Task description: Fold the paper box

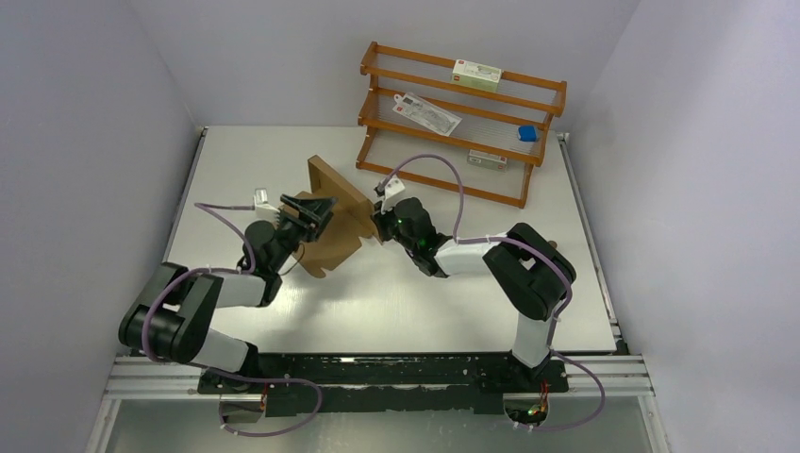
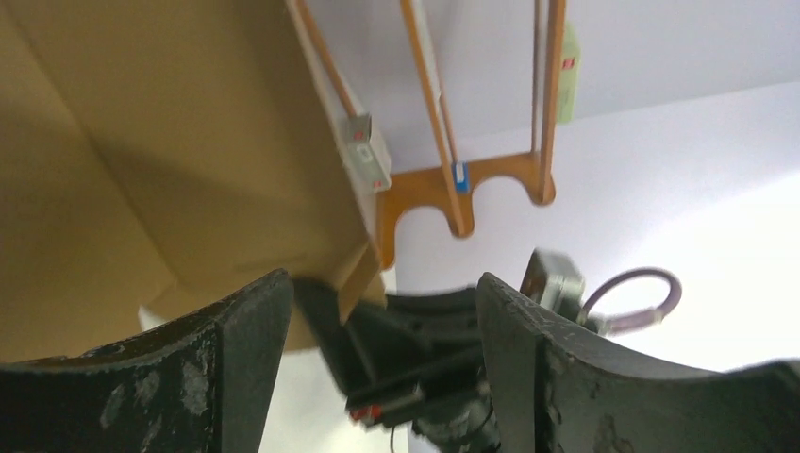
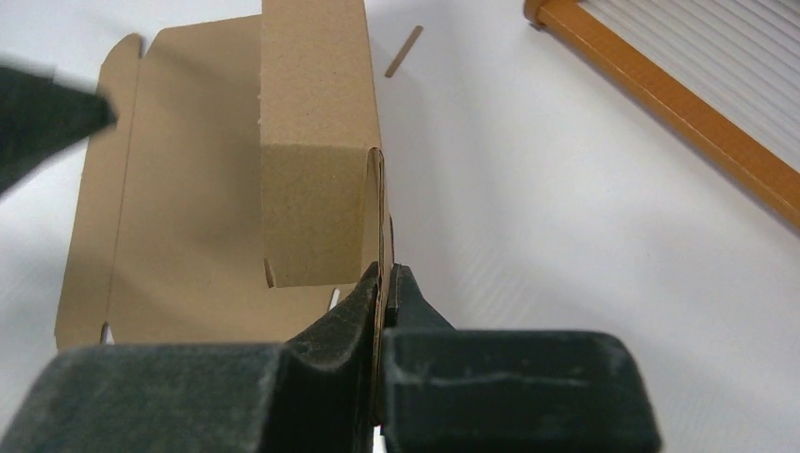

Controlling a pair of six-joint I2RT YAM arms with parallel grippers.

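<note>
The paper box (image 1: 332, 226) sits in the middle of the desk (image 1: 453, 302), partly formed – brown cardboard with one panel raised on edge and the rest spread lower, flaps and notches showing along its borders. In the right wrist view a folded wall stands up from the flat sheet, and its near edge runs straight down into the right end effector (image 3: 385, 276), whose two dark fingers are pressed together on that thin edge, pinching the cardboard between them. From above, this end effector meets the box on its right side, the arm reaching in from the right. The left end effector (image 2: 384, 283) is at the opposite, left side of the box, with its fingers spread wide and nothing between them; in its own view the cardboard fills the upper left, just beyond the left finger (image 2: 236, 377), and the right arm's wrist shows through the gap. Whether that finger touches the cardboard I cannot tell. A small brown strip (image 3: 404, 50) lies on the desk just beyond the box. Farther back, near the rear wall, stands an orange wooden rack (image 1: 462, 123) with tiered shelves – a white and green carton (image 1: 476, 74) on the top tier, a flat white packet (image 1: 426, 111) and a small blue item (image 1: 527, 134) on the middle one
</note>
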